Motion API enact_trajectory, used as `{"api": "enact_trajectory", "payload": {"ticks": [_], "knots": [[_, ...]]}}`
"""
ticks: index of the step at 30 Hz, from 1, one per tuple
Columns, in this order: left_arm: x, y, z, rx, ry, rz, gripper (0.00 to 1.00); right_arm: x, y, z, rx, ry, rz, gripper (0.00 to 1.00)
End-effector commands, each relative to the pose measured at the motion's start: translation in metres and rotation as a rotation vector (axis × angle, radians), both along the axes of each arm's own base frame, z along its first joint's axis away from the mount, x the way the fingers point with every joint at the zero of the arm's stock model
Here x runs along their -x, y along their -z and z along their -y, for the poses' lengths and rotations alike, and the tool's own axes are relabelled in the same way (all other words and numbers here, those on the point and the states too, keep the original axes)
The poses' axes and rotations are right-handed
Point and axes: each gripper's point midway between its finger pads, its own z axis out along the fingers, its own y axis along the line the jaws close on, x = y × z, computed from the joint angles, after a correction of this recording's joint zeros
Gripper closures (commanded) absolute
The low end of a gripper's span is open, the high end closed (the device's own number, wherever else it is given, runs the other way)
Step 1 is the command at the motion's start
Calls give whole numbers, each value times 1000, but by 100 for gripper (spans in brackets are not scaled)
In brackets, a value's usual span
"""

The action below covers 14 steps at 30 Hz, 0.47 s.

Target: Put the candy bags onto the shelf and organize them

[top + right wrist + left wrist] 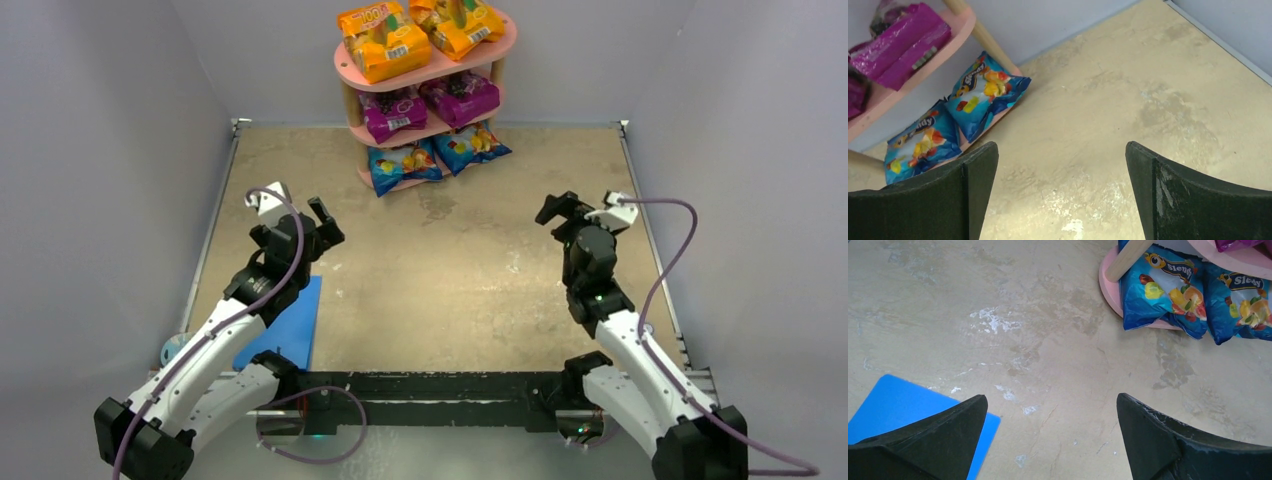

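**Left pincer**: jaws spread to full width, nothing between them, nothing touched. It is held above bare worktop on the left side. A corner of the flat blue mat shows beneath the left finger.

**Right pincer**: jaws likewise fully spread, empty, touching nothing. It hangs over bare worktop on the right side, well apart from the left pincer.

**Open room:** a broad stretch of unoccupied worktop lies between the two pincers and runs ahead of them to the shelf. Grey walls close in the left, right and far edges. A black bar runs along the near edge between the arm bases.

**Shelf**: pink, three tiers, wooden posts. It stands at the middle of the far edge against the back wall.
- Top tier: orange candy bag and second orange bag, side by side.
- Middle tier: magenta candy bag and second magenta bag, side by side.
- Bottom tier: blue candy bag and second blue bag, side by side. Their front ends lap over the board's rim toward the worktop.
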Motion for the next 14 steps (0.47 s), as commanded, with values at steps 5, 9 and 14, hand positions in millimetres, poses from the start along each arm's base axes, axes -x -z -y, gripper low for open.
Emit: {"api": "enact_trajectory", "payload": {"ticks": [5,9,14], "knots": [[-9,-10,7,43,2,56,1,27,-57,39,-159,212,226,1],[-14,-12,9,31,7,60,1,24,-57,40,-124,212,213,1],[-16,-17,10,27,11,63,1,20,-52,40,-115,225,196,1]]}}
